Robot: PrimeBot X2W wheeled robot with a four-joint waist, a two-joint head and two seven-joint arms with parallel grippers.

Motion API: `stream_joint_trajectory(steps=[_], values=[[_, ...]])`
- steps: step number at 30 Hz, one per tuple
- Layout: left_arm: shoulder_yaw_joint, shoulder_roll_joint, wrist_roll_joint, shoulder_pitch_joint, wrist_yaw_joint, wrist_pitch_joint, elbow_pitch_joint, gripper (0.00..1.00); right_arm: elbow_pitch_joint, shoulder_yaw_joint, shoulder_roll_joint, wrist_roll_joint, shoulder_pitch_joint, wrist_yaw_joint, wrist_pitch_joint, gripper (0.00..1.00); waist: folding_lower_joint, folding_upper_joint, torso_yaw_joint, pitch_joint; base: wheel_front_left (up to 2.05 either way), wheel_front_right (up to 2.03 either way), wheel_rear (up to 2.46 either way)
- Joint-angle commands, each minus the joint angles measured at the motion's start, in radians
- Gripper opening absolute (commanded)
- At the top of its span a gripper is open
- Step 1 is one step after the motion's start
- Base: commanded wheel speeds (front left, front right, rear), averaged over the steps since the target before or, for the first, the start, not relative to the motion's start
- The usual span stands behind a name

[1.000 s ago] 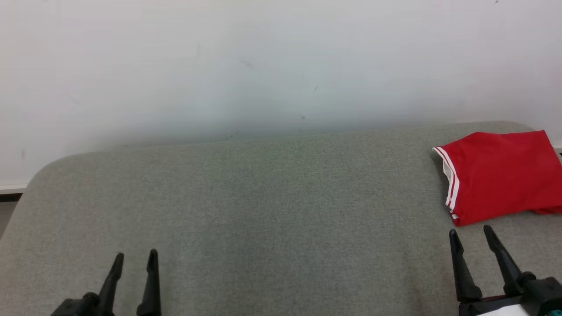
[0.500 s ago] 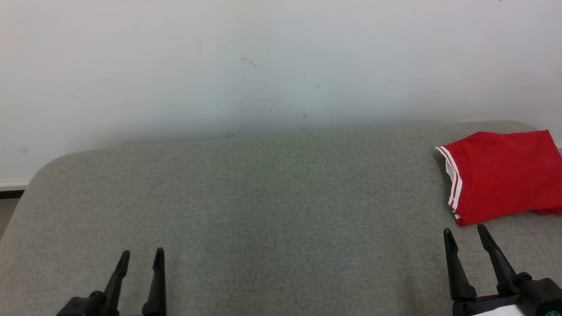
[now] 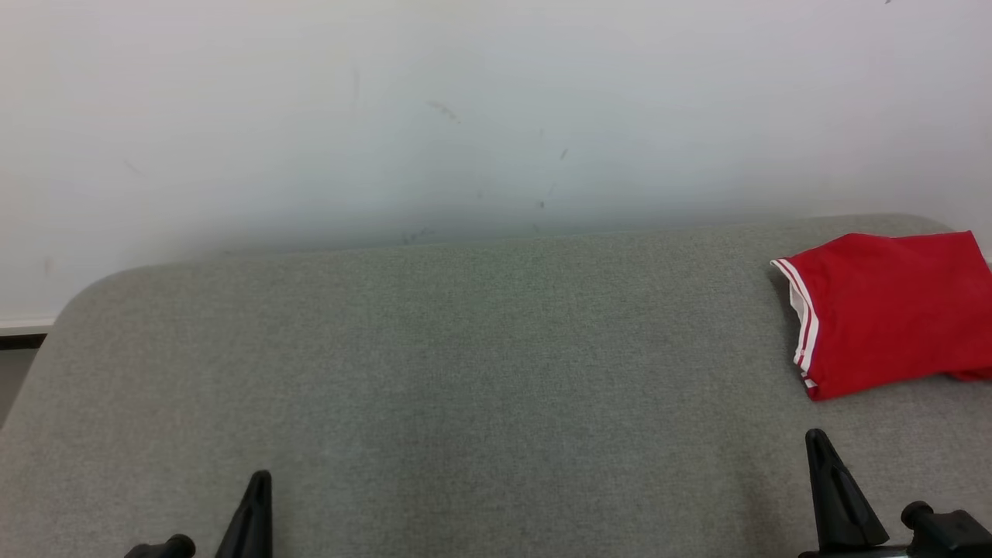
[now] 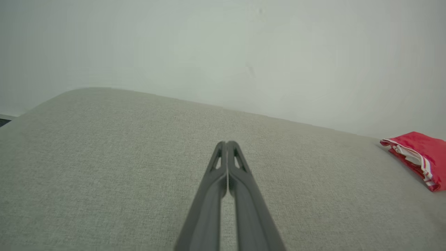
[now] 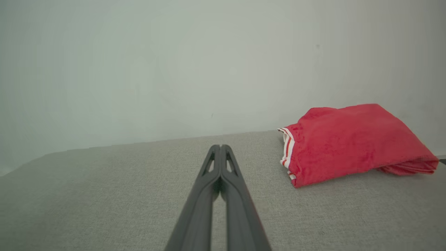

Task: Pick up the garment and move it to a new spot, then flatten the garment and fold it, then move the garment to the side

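Our left claw and right claw have both closed since a second ago, fingers pressed together on nothing. We see the folded red garment lying at the far right of the grey worktop, just beyond our right claw.

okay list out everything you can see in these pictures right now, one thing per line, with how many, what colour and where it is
garment: one, red with white stripes along one edge, folded, lying at the far right of the padded surface, near the wall
padded surface: one, grey fabric with rounded corners, spanning the foreground of the head view
wall: one, white with a few faint marks, right behind the padded surface
left gripper: one, dark, fingers shut and holding nothing, over the near left of the surface
right gripper: one, dark, fingers shut and holding nothing, over the near right, apart from the garment
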Motion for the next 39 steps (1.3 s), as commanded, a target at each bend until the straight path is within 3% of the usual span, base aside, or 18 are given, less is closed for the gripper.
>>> stream_joint_trajectory(steps=[1, 20, 39], values=[[0.010, 0.005, -0.055, -0.021, 0.000, 0.014, -0.011, 0.00, -0.014, -0.008, -0.006, 0.054, -0.016, 0.000, 0.008, 0.00, 0.0000, -0.0001, 0.001, 0.000, 0.00, 0.00, 0.00], [0.025, 0.000, -0.382, -0.053, -0.001, 0.097, -0.005, 0.00, -0.001, -0.044, -0.008, 0.379, -0.040, 0.000, 0.089, 0.00, 0.0000, -0.0001, 0.012, 0.005, 0.00, 0.00, 0.00], [0.040, -0.004, -0.633, -0.079, -0.002, 0.164, 0.005, 0.00, 0.008, -0.074, -0.006, 0.625, -0.056, -0.001, 0.153, 0.00, 0.0000, -0.0001, 0.022, 0.010, 0.00, 0.00, 0.00]])
